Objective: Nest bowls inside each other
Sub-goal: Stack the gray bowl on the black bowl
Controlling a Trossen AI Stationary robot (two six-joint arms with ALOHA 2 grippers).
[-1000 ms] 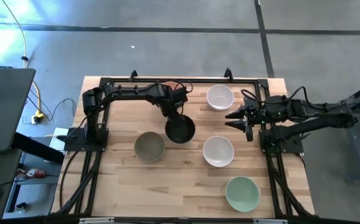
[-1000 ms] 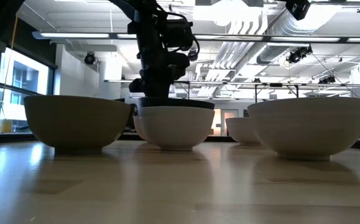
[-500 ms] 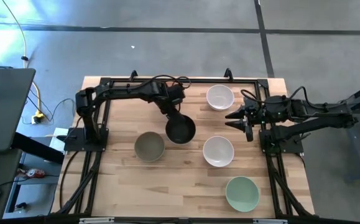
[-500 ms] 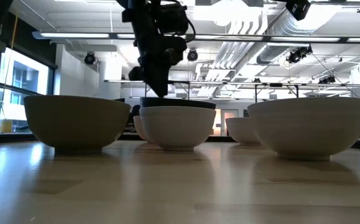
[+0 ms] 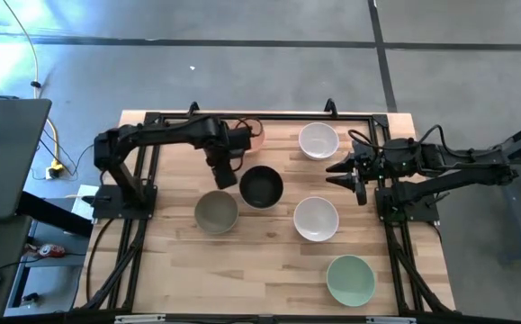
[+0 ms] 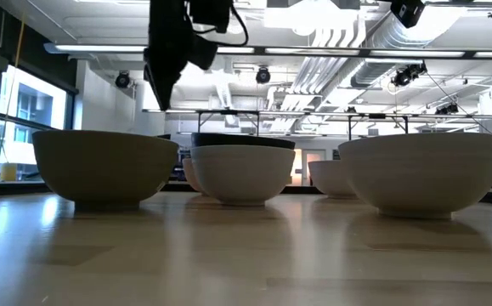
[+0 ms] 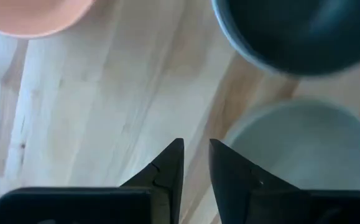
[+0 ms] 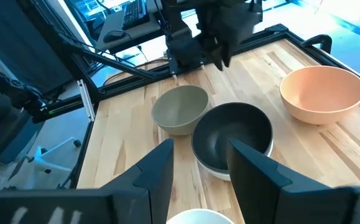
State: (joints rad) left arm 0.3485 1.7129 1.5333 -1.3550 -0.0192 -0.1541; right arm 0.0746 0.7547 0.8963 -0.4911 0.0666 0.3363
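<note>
Wooden table carried bowls spread apart. Nearest: pale green bowl. Then white bowl and olive-grey bowl. Black bowl sat nested in white bowl, released. Left gripper hung just beside it, above table, fingers nearly closed, empty. Right gripper waited at right edge, spread, empty. Farthest: another white bowl, peach-orange bowl.
</note>
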